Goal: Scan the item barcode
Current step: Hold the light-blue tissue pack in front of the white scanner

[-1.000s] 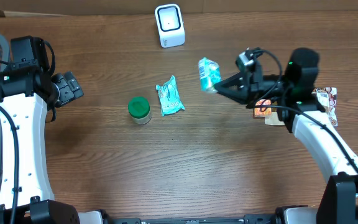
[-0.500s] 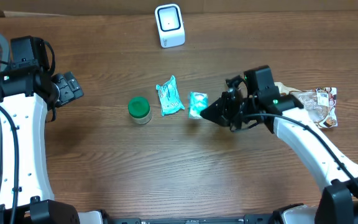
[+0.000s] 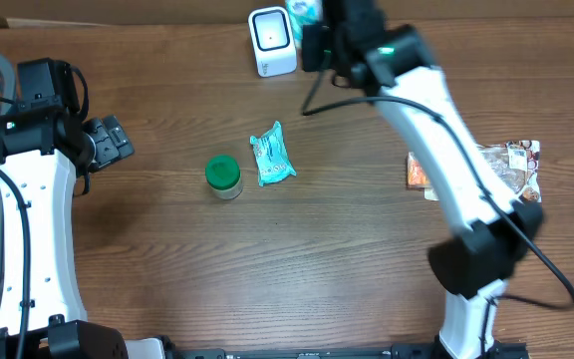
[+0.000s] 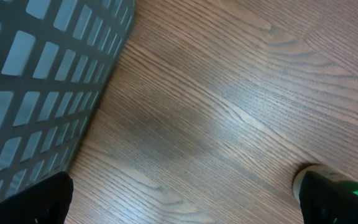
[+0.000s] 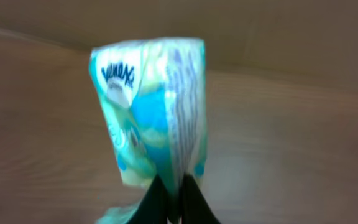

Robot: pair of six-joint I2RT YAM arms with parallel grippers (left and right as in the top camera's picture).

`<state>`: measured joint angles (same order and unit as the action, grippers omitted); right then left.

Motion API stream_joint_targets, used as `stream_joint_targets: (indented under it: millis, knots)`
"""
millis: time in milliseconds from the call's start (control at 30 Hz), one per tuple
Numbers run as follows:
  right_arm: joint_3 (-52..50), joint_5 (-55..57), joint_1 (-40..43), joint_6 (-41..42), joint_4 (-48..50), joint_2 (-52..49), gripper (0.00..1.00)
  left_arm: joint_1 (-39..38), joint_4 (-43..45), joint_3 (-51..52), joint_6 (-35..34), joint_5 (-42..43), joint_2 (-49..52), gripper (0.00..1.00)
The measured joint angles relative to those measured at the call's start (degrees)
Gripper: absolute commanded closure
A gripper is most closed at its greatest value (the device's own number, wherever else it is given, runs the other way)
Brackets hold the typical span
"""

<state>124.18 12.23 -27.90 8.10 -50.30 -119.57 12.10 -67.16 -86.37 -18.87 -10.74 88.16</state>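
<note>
- The right claw (image 5: 173, 200) is closed on the bottom edge of a teal-and-white tissue pack (image 5: 154, 112); in the wrist view its two dark fingertips pinch the wrapper together, and the pack stands upright above them, a little blurred
- From overhead the right arm reaches far across to the back edge of the worktop (image 3: 347, 269); the tissue pack (image 3: 302, 10) is held up there, just to the right of the white scanner (image 3: 272, 40), close to it but not touching as far as I can see
- The scanner stands on the worktop near the back edge, its dark window showing on its front face
- The left claw (image 3: 116, 140) hangs at the left side with its jaws spread wide and nothing between them; its wrist view shows bare wood grain below
- A grey lattice basket (image 4: 42, 74) sits just beside the left arm, at the left edge of the worktop
- Near the middle stand a green-lidded jar (image 3: 223, 176) and, just to its right, a crumpled teal packet (image 3: 272, 157); the two are apart
- Well off to the right lie some printed snack packets (image 3: 514, 168), with an orange one (image 3: 419, 172) at their left end
</note>
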Motion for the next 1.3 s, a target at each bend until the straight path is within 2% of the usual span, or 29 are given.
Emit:
stream_joint_targets:
  millis: [133,333,467,533,733,1300]
  knots:
    - [0.13,11.89,-2.14,-11.15,15.67,-8.44,0.96,0.00,-0.09,0.00,0.02,0.02,0.02,0.00]
    - [0.04,22.12,-2.47,-30.56,33.81,-19.65,0.96,0.00,-0.02,0.00,0.00,0.00,0.02,0.00]
    - [0.00,24.81,-1.88,-41.90,41.35,-23.89,0.96,0.00,-0.07,0.00,0.00,0.02,0.02,0.01]
    - [0.00,25.18,-1.79,-46.14,41.81,-24.98,0.96,0.00,-0.09,0.00,0.00,0.02,0.02,0.00]
    - [0.00,25.22,-1.84,-50.99,41.70,-26.67,0.96,0.00,-0.09,0.00,0.00,0.02,0.02,0.00]
    - [-0.02,25.11,-4.87,-52.09,41.83,-26.67,0.96,0.00,-0.09,0.00,0.00,0.02,0.02,0.00]
